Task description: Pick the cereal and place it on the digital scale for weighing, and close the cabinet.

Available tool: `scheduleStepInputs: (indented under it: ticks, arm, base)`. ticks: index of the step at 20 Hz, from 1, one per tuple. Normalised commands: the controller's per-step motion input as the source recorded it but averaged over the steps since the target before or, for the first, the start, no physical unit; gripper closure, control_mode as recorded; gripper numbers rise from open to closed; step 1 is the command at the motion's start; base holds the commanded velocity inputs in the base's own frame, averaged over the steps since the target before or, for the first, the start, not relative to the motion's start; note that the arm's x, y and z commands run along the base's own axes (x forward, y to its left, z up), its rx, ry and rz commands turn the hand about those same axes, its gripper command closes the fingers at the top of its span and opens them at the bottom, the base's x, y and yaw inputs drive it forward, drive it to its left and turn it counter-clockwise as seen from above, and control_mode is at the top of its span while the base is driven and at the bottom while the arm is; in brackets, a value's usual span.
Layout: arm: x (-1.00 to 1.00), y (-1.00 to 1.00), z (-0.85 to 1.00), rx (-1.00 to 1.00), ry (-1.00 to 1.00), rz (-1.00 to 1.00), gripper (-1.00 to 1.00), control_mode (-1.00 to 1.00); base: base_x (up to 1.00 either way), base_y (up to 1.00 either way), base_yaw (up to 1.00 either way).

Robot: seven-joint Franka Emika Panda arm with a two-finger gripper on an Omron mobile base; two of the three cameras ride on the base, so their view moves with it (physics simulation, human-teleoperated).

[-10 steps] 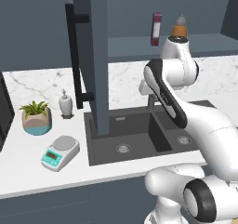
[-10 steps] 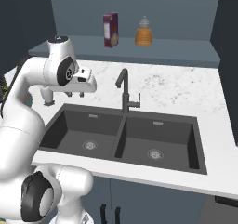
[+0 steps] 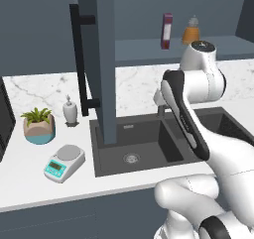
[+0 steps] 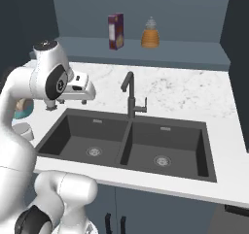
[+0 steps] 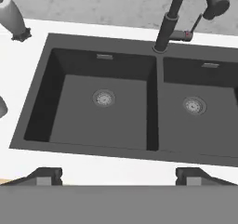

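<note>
My jaws stand wide apart with nothing between them, my gripper (image 5: 118,174) hanging over the sink (image 5: 125,104) and looking down into its two basins. Just past them the faucet (image 5: 169,18) rises from the sink's far edge. Farther off and above, the cereal (image 4: 115,31) stands upright on the cabinet (image 3: 96,59) shelf beside an orange bottle (image 4: 150,34). The scale (image 3: 64,162) sits off to my left on the counter (image 3: 30,178), probably well apart from me.
</note>
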Motion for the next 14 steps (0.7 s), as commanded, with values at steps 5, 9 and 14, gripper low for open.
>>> scheduleStepInputs:
  ticks: [5, 9, 14]
  arm:
    - [-0.53, -0.03, 0.64, 0.0, -0.25, -0.15, -1.0, -1.0]
    - [-0.35, -0.01, 0.55, 0.0, -0.2, -0.12, -1.0, -1.0]
    - [-0.14, -0.1, 0.67, 0.0, -0.2, -0.04, -1.0, -1.0]
  base:
    - [0.0, 0.0, 0.0]
    - [0.0, 0.0, 0.0]
    - [0.0, 0.0, 0.0]
